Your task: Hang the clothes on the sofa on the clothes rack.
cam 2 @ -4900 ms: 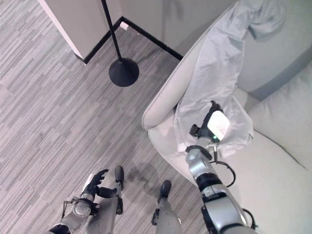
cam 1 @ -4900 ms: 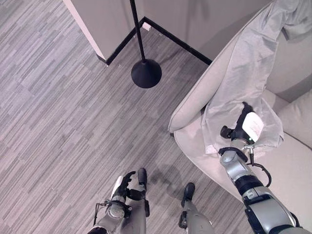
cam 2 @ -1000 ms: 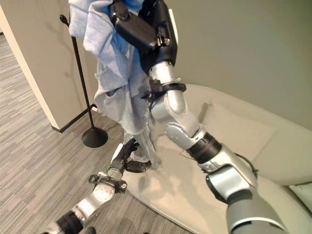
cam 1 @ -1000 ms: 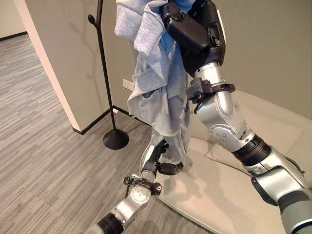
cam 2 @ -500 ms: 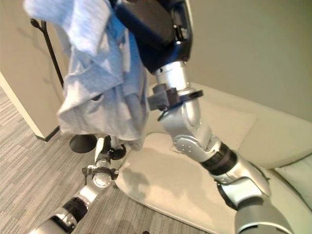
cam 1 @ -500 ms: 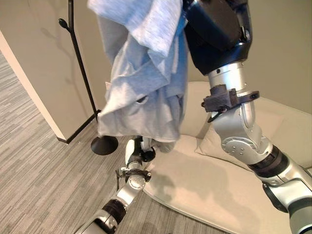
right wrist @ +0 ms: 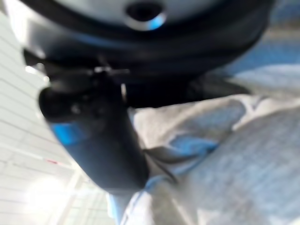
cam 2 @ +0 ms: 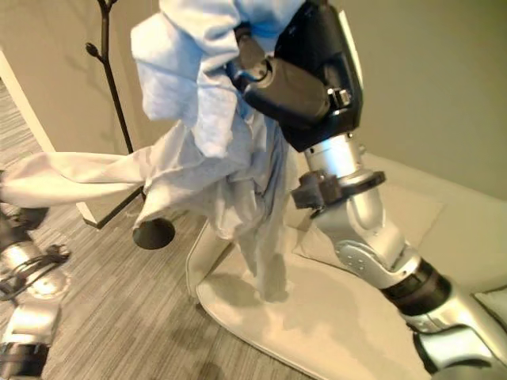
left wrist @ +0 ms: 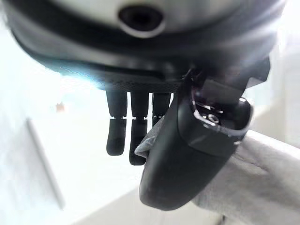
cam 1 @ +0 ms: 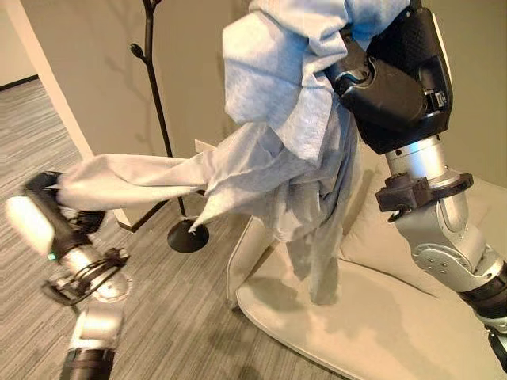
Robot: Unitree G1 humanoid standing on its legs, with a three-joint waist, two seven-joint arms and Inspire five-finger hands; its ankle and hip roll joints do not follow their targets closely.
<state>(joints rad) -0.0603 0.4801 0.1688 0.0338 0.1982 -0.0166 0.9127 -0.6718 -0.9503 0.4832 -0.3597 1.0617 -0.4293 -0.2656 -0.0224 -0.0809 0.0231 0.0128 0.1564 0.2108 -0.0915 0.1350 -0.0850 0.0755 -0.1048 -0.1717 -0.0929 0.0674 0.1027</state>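
Note:
A light grey-blue garment (cam 1: 277, 158) hangs bunched from my right hand (cam 1: 396, 87), which is raised high above the sofa and shut on the cloth's upper folds. In the right wrist view the thumb (right wrist: 93, 136) presses into the same cloth (right wrist: 211, 154). One end of the garment (cam 1: 135, 182) stretches out level to the left, where my left hand (cam 1: 47, 218) pinches it well above the floor. The left wrist view shows the thumb (left wrist: 187, 154) clamping cloth (left wrist: 243, 178) against the fingers. The black clothes rack (cam 1: 158, 119) stands behind the stretched cloth, its pegs bare.
The cream sofa (cam 1: 372, 317) lies below the hanging garment, its rounded end near the rack's round base (cam 1: 188, 235). A wall corner (cam 1: 47, 71) juts out at the left behind the rack. Grey plank floor (cam 1: 174, 317) spreads to the left.
My left hand has swung out to the left with the garment's end, pulling it taut and level. The right hand still holds the bunch high. The camera has shifted too.

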